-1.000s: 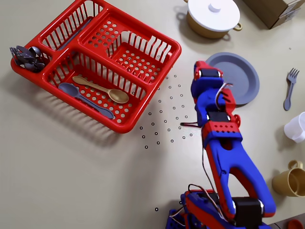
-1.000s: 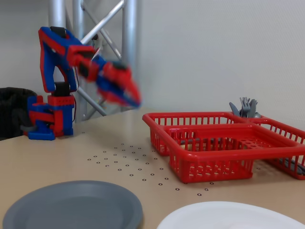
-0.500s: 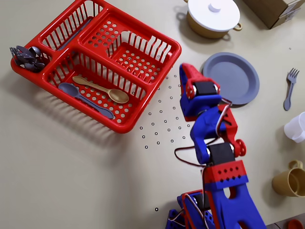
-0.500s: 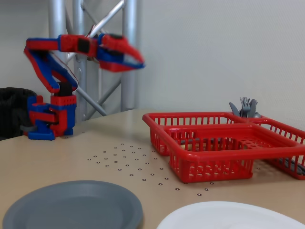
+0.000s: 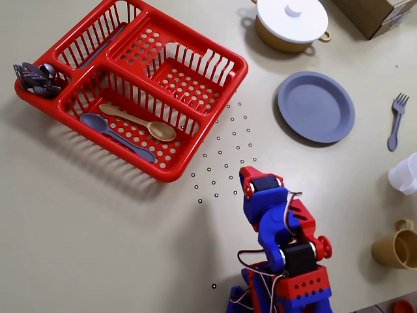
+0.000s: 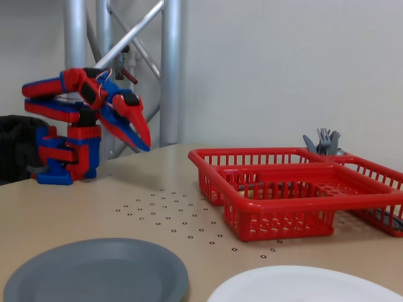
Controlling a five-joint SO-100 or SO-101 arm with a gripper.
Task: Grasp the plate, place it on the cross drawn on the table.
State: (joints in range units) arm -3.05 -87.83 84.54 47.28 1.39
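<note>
Now the arm is folded back toward its base, no longer stretched out beside the plate as it was a second ago; nothing else on the table (image 5: 98, 228) has shifted. Going left to right in the overhead view: a red rack (image 5: 133, 85) holds a cluster of grey cutlery (image 5: 34, 77) in its left corner cup, and a grey spoon (image 5: 116, 135) and a tan spoon (image 5: 138, 122) in its front compartment. Small black ring dots (image 5: 225, 163) speckle the table beside the rack. The gripper (image 5: 246, 175) hangs over the lower edge of those dots, well apart from the plate; in the fixed view it (image 6: 143, 141) points down and forward with its jaws together, holding nothing. A tan pot with a white lid (image 5: 291, 19) sits at the top. The plate (image 5: 316, 107) lies flat and uncovered below the pot. A grey fork (image 5: 395, 119), a white cup (image 5: 405, 174) and a tan mug (image 5: 397, 248) line the right edge.
</note>
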